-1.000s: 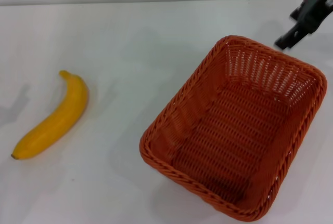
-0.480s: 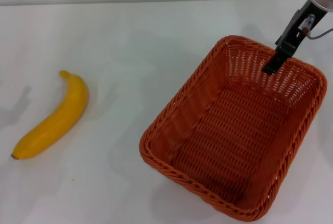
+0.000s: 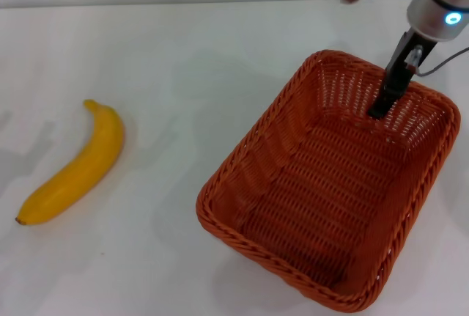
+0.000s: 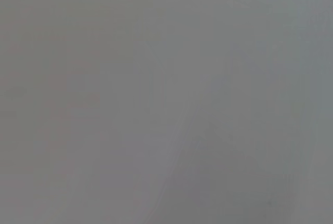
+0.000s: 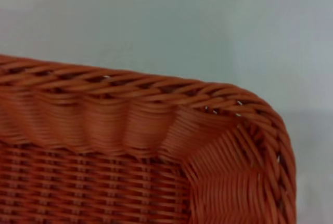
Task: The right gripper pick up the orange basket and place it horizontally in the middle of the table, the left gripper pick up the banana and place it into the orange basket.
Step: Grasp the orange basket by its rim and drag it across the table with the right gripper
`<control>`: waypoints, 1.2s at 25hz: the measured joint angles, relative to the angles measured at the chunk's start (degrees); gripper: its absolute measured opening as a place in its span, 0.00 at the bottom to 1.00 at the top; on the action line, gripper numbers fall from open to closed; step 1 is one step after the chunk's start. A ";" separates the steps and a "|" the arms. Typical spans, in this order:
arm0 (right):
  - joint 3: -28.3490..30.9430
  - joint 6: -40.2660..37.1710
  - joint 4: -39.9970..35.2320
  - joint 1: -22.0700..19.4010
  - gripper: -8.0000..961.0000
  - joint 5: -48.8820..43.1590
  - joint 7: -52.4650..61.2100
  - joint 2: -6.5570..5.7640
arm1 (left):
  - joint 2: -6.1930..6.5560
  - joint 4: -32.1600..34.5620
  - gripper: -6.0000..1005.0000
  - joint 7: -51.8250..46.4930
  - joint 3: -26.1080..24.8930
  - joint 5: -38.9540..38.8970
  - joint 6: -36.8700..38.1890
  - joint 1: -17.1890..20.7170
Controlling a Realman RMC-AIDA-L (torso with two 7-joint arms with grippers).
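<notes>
Reaching: right tool [image 3: 381,107] inside orange basket [image 3: 293,206], grip unclear | banana [image 3: 73,166] outside on table [image 3: 190,59]

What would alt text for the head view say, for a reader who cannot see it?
A black right pincer reaches down inside the far end of an orange basket sitting askew on a white table. A yellow banana lies well apart on the robot's left.

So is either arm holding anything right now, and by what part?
Nothing is visibly held. The right gripper reaches down inside the orange basket by its far wall; whether it pinches that wall cannot be told. The banana lies untouched.
</notes>
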 joint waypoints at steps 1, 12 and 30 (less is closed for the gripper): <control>-0.56 -1.00 1.01 0.24 0.86 0.03 -0.09 0.03 | -0.02 -0.01 0.85 0.00 0.00 0.02 -0.02 -0.01; -6.55 -2.75 4.38 1.51 0.83 -0.53 0.19 0.14 | -0.23 0.06 0.85 0.00 0.00 0.13 -0.16 0.18; -1.82 6.51 -4.32 -1.45 0.32 -0.77 9.35 -0.22 | -0.20 0.05 0.84 0.00 0.00 0.09 -0.24 0.02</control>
